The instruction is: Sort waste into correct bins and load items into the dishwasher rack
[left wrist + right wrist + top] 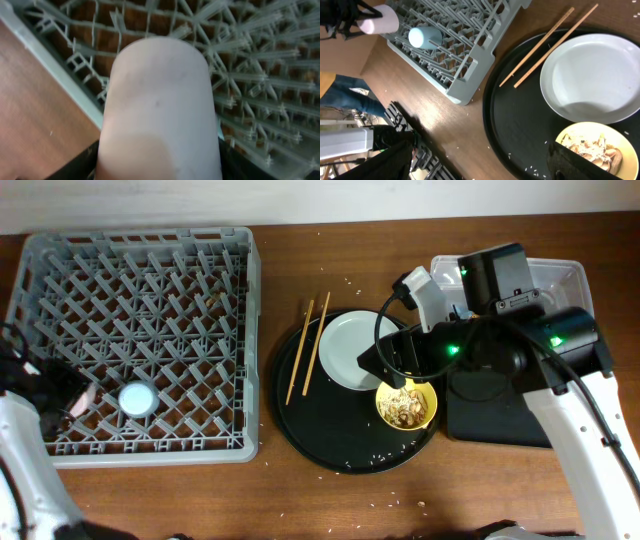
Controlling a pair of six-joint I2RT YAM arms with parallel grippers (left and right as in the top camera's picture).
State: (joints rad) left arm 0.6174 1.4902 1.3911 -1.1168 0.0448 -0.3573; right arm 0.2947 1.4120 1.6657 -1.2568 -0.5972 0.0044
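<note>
The left gripper [75,398] is clamped on the pink cup [160,100], holding it over the front left corner of the grey rack [130,237], near the blue cup [138,398] standing in the rack. The right gripper [485,160] hangs with its fingers spread wide above the yellow bowl [431,412] of food scraps [405,408] on the round black tray [330,430], beside the plate [350,345] and chopsticks [305,345].

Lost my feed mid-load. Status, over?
Left tool shut on pink cup, over left edge of rack. Right tool open at yellow bowl, food scraps inside. Blue cup racked alongside, not in the way.
</note>
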